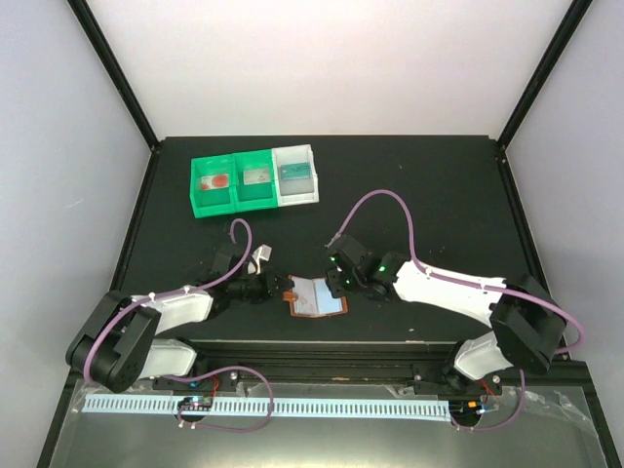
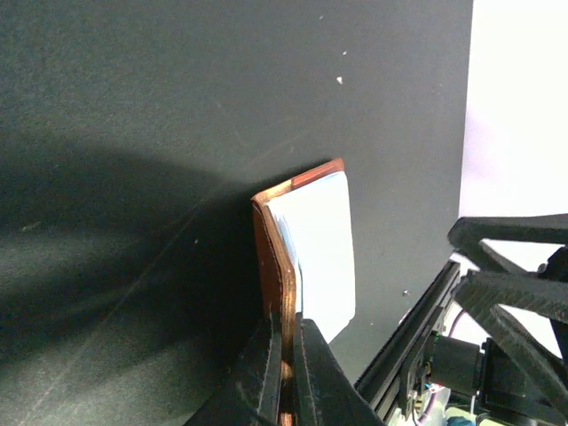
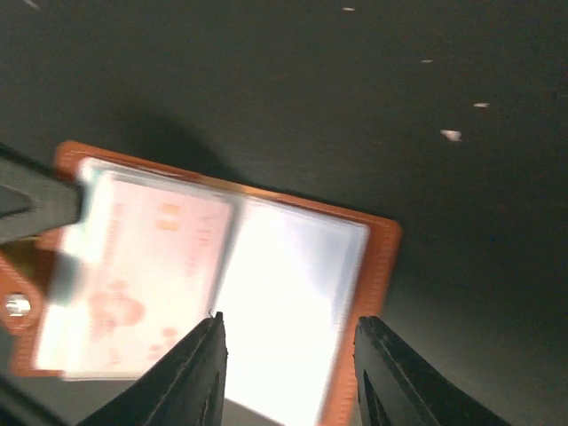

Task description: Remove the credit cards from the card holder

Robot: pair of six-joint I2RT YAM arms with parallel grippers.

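The brown card holder (image 1: 314,296) lies open on the black table between the two arms. My left gripper (image 1: 280,290) is shut on its left brown flap; the left wrist view shows the flap (image 2: 277,266) on edge between my fingers, with a pale pocket face beside it. My right gripper (image 1: 336,286) is open just above the holder's right half (image 3: 293,293), its fingers straddling the pale clear pocket. A whitish-pink credit card (image 3: 133,266) shows in the left pocket.
Two green bins (image 1: 234,182) and a white bin (image 1: 295,175) stand in a row at the back of the table, each holding small items. The table's front rail (image 1: 312,356) runs just below the holder.
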